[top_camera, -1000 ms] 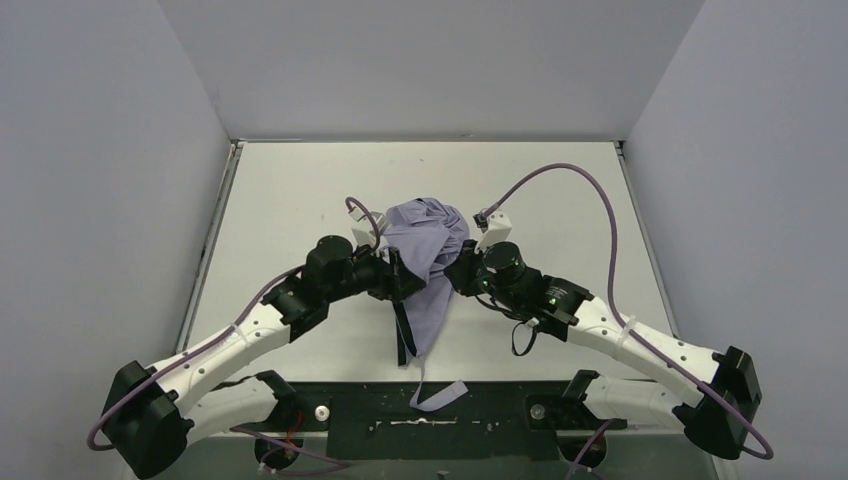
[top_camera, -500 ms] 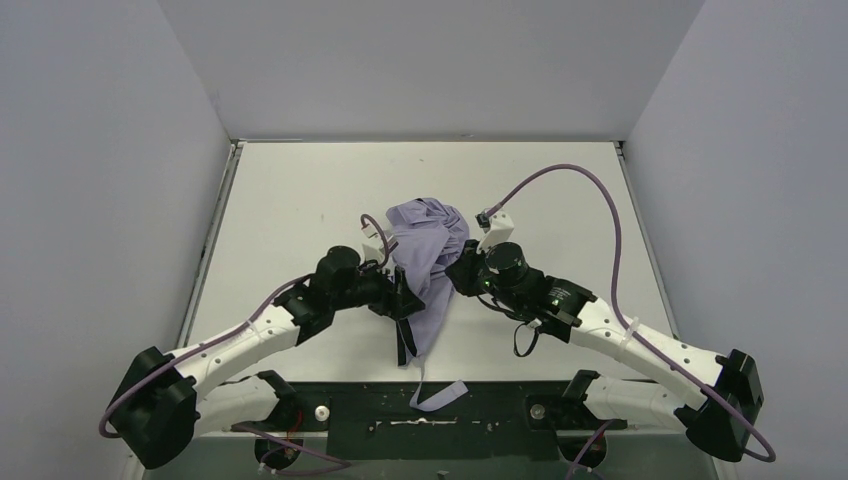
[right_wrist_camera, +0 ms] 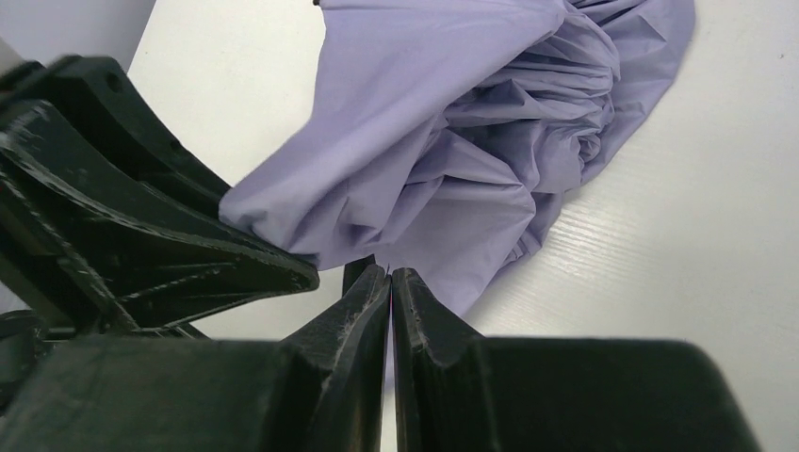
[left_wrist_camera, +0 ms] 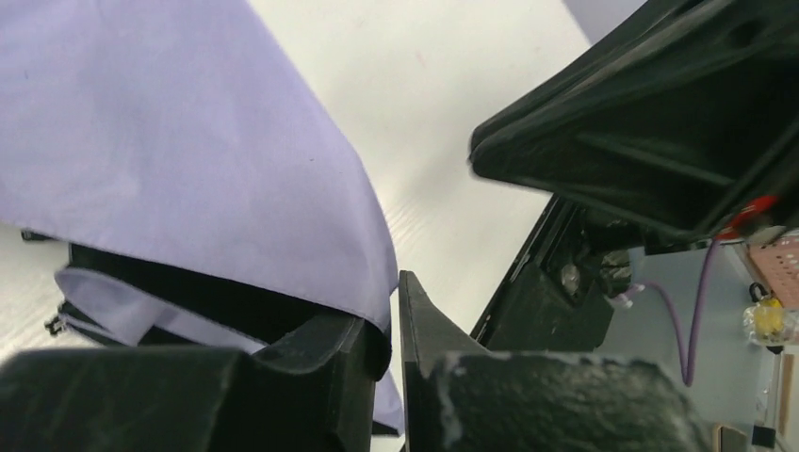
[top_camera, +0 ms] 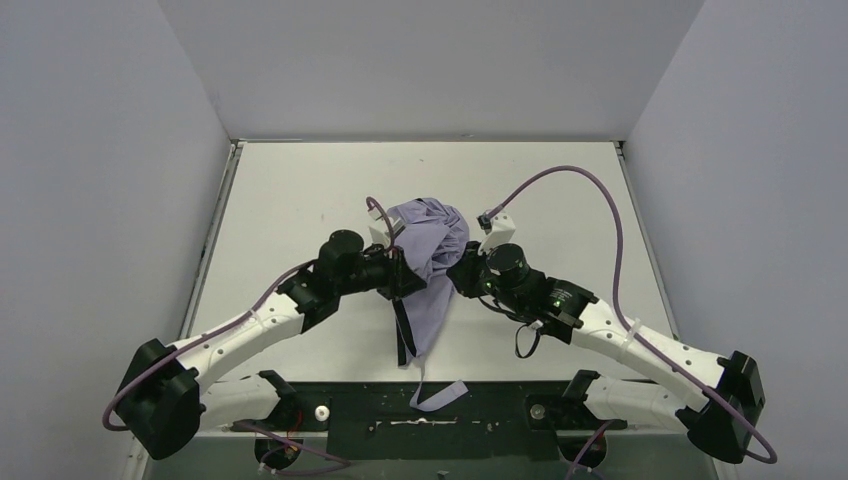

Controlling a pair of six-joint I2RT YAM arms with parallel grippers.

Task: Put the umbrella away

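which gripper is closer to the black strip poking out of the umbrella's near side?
Left. The left gripper sits right at the black strip's far end, jaws pinching the umbrella's left edge. The right gripper is across the fabric, on the umbrella's right side.

Behind the umbrella (top_camera: 430, 235) the counter (top_camera: 300, 190) lies open to the back wall, and wide on both far sides. The left gripper (top_camera: 404, 279) and right gripper (top_camera: 459, 271) crowd the umbrella's two flanks, only the left one's jaws on its fabric. In front of the umbrella, a trailing strap (top_camera: 437, 395) lies between the arm bases.
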